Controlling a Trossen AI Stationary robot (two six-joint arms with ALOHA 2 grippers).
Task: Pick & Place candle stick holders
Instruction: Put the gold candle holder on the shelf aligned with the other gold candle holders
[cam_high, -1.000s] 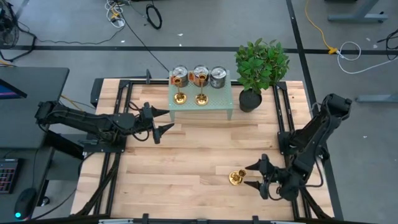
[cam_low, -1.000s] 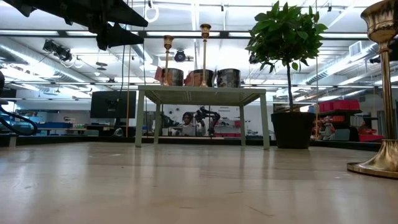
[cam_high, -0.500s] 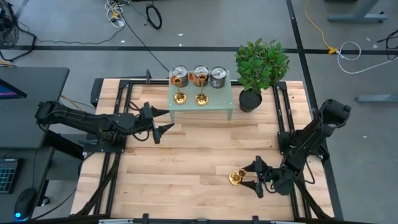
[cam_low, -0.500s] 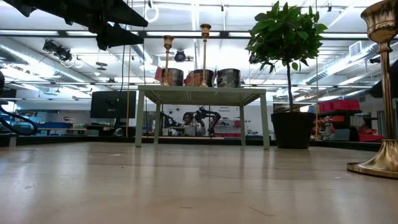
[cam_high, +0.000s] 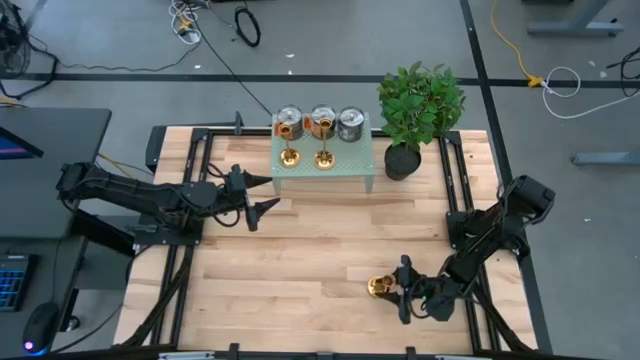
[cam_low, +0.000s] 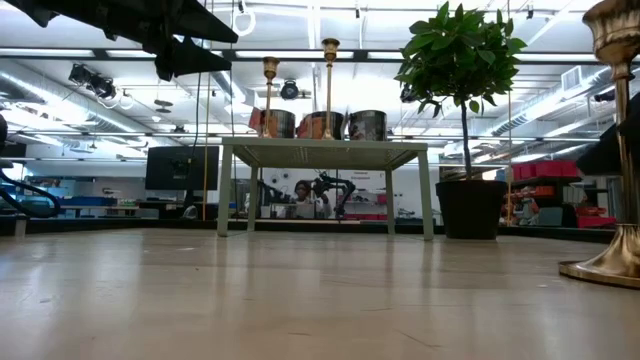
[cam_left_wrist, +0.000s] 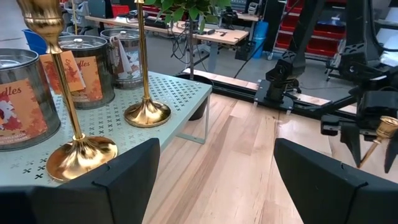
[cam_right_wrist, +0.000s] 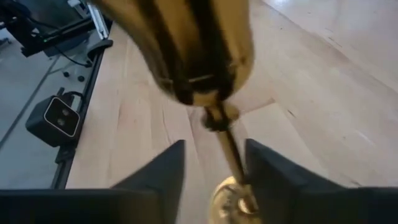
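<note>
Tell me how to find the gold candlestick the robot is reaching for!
Look at the big wooden table, then away from the little green stand to the near right part by the right gripper. There stands one gold candlestick, its thin stem between the open fingers. It is all alone on the bare wood; the other two candlesticks stand up on the stand beside the tin cans.

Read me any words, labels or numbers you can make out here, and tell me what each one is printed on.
"lles": the end of a longer word, cut off at the picture's edge, on the orange label of the nearest tin can in the left wrist view.
Label on the second tin can: pictures only, any text too blurred to read.
Third tin can: label too small to read.
Gold candle stick holders: no text.
</note>
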